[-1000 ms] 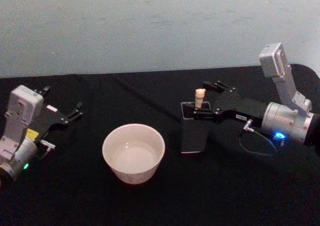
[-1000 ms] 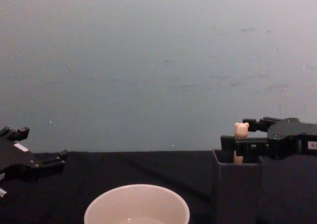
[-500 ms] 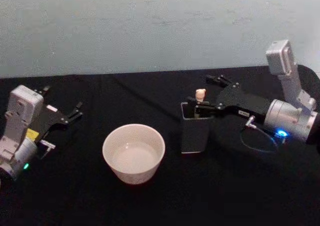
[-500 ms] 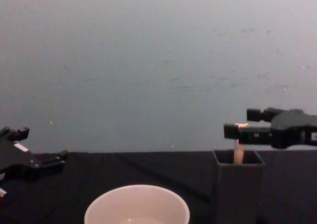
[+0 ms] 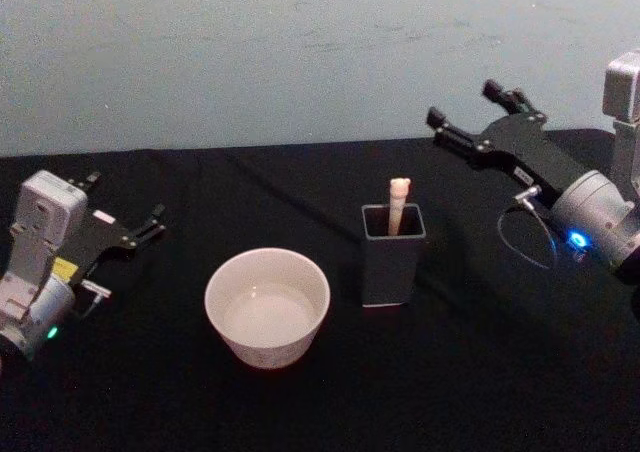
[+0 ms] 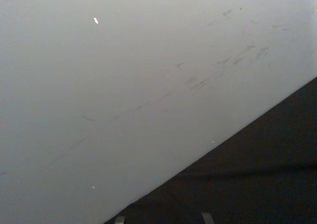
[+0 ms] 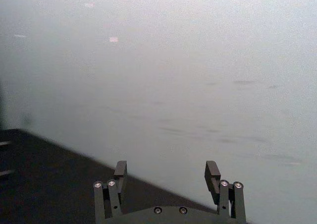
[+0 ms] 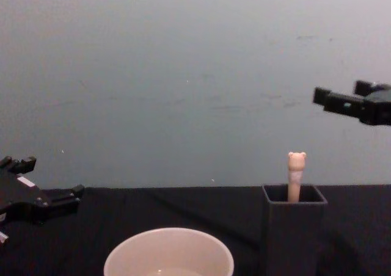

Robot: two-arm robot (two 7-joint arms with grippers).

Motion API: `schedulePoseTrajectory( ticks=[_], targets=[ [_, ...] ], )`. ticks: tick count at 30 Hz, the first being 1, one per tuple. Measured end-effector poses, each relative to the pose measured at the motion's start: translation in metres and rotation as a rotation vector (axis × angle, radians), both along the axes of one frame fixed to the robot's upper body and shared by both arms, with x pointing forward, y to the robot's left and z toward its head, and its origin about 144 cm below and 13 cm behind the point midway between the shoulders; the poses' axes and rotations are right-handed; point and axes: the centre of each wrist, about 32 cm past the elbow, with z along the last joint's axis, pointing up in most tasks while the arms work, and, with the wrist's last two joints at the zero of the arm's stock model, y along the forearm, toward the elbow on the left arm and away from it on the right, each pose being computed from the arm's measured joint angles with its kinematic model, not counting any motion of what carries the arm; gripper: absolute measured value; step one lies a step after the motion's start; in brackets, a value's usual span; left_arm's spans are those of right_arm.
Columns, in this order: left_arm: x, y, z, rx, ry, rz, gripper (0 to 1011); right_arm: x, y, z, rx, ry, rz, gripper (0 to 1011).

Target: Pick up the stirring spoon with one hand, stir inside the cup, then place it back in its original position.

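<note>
The stirring spoon (image 5: 397, 204) stands upright in the dark grey square holder (image 5: 392, 257), its cream handle and bear head (image 8: 297, 160) sticking out of the top; the bowl is hidden inside. The cream-white cup (image 5: 267, 306) sits left of the holder (image 8: 294, 230), with its rim low in the chest view (image 8: 168, 252). My right gripper (image 5: 470, 114) hangs open and empty, high above and to the right of the holder, its fingers (image 7: 120, 172) spread against the wall. My left gripper (image 5: 120, 208) rests open at the table's left side (image 8: 27, 181).
A black cloth (image 5: 300, 402) covers the table, with a pale blue-grey wall (image 5: 250, 52) right behind it. A thin cable loop (image 5: 525, 242) hangs beside the right wrist.
My right gripper, whose fingers stood around the spoon's bear head, has risen and drawn back to the right, leaving the spoon in the holder. The left arm has stayed still.
</note>
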Motion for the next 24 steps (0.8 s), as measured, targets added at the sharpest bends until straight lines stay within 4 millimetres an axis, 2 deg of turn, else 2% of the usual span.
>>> schedulePoseTrajectory(
  ticks=[6,10,24],
  targets=[
    [0.000,0.000,0.000,0.000,0.000,0.000,1001,-0.006,0.018,-0.014,-0.080,-0.077,-0.268,1002],
    [0.000,0.000,0.000,0.000,0.000,0.000,1001,-0.006,0.025,-0.028,-0.134,-0.070,-0.362,1002],
    [0.000,0.000,0.000,0.000,0.000,0.000,1001,-0.008,0.031,-0.067,-0.236,0.055,-0.426,1002]
  ],
)
